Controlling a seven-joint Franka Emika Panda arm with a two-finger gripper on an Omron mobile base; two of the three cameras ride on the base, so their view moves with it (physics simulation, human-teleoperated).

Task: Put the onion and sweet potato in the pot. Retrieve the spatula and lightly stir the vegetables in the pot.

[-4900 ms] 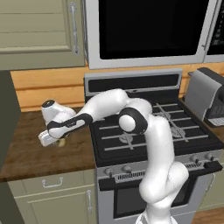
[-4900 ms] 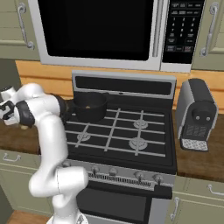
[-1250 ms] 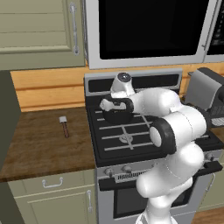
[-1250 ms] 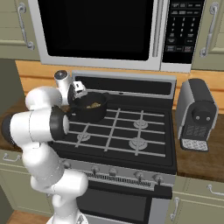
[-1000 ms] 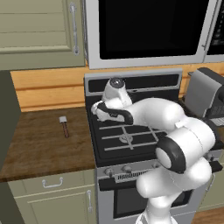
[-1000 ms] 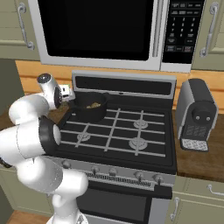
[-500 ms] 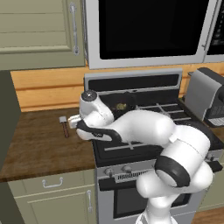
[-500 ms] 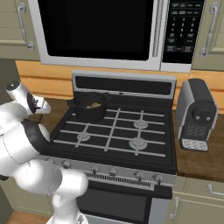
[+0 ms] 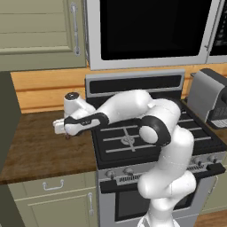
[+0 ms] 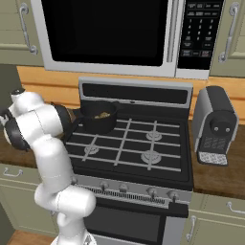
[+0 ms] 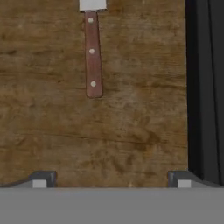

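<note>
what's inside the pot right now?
In the right base view, the pot on the stove's back-left burner shows yellowish-tan vegetable pieces over its rim; its wall hides the lower contents, so onion and sweet potato can't be told apart.

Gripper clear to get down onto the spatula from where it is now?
Probably yes. The gripper is open above the wooden counter, and the spatula lies flat ahead of the fingertips with nothing on or beside it. It isn't centred yet; the stove edge sits off to one side.

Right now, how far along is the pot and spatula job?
Done: vegetables already sit in the pot on the stove. In hand: the open gripper hovers above the counter, short of the spatula, which lies flat. Left: grasp it, carry it over, stir lightly.
</note>
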